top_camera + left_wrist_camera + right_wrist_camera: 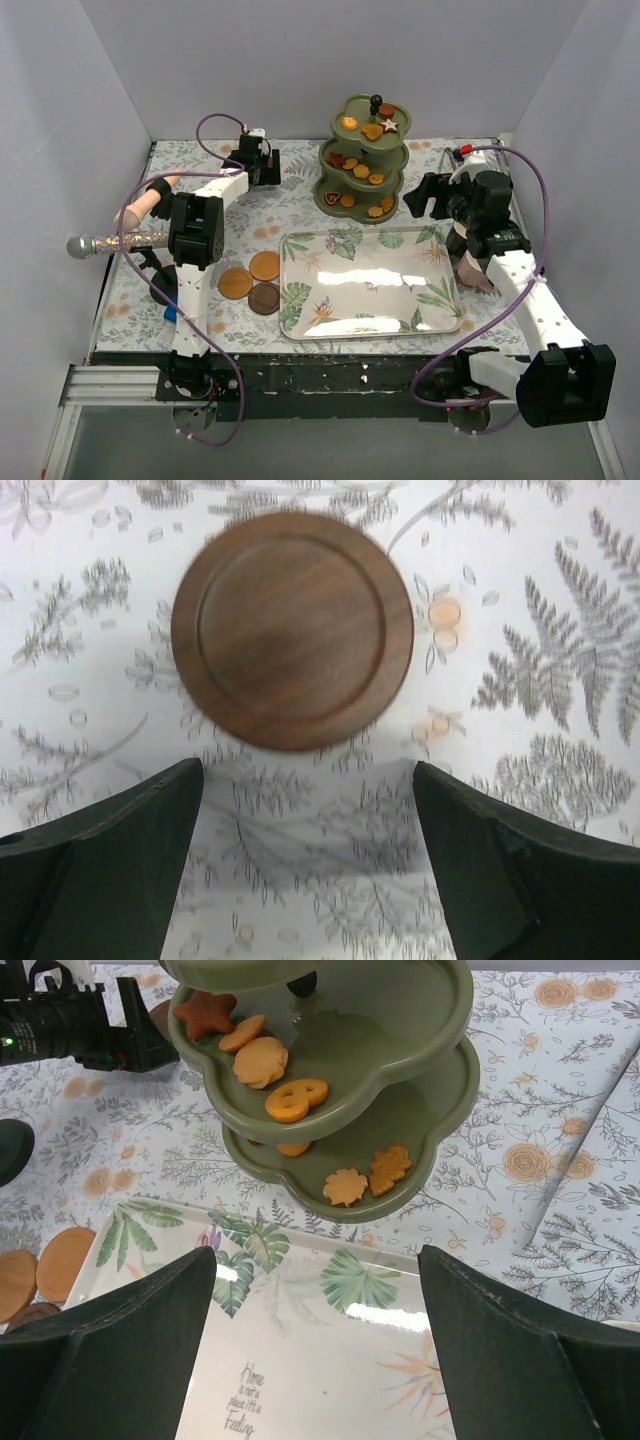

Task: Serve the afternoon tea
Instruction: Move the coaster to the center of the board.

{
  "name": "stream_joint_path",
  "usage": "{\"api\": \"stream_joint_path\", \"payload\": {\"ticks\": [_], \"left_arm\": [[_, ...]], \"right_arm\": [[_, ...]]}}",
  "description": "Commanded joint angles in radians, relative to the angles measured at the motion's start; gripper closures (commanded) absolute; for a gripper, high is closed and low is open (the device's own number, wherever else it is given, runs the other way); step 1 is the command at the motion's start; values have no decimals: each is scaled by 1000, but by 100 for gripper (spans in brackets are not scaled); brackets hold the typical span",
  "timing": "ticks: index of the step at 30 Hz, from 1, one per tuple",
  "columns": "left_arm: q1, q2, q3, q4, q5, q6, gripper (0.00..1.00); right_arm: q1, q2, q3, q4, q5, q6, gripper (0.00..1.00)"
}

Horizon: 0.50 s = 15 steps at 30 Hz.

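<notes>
There, my left tool [308, 772] stood spread, a brown coaster [292, 630] lying free at twelve o'clock; my right tool [317, 1255] gaped before the stand [400, 1020].

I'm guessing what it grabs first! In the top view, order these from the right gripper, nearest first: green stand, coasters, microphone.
From the right gripper:
1. Green stand, just to its left.
2. Coasters, left of the tray.
3. Microphone, at the far left edge.

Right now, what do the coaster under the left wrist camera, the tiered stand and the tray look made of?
Coaster: wood, matte, visible brown grain. Stand: likely glazed ceramic or plastic, smooth olive sheen. Tray: glossy, reflects glare; probably melamine or plastic.
</notes>
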Motion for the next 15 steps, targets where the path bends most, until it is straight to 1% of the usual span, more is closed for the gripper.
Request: {"api": "stream_joint_path", "payload": {"ticks": [1, 2, 3, 4, 6, 8, 11, 12, 15], "left_arm": [[6, -128, -141, -86, 69, -24, 11], [4, -163, -151, -77, 76, -22, 9], [4, -197, -156, -77, 86, -28, 3], [4, -224, -161, -77, 93, -34, 2], [1, -290, -184, -77, 115, -45, 2], [0, -375, -237, -77, 132, -56, 2], [-10, -503, -380, -77, 195, -66, 2], [-11, -548, -457, -77, 196, -66, 2], [-17, -707, -622, -87, 178, -68, 2]], "right_arm": [[2, 9, 29, 22, -26, -12, 9], [2, 9, 28, 22, -31, -10, 9], [2, 9, 25, 22, -34, -10, 9], [2, 6, 23, 22, -34, -9, 9], [4, -3, 15, 22, -36, -4, 9], [4, -14, 5, 22, -33, 2, 9], [2, -23, -8, 22, -34, 8, 10], [4, -23, -12, 22, -40, 10, 10], [2, -29, -21, -12, -57, 10, 11]]}}
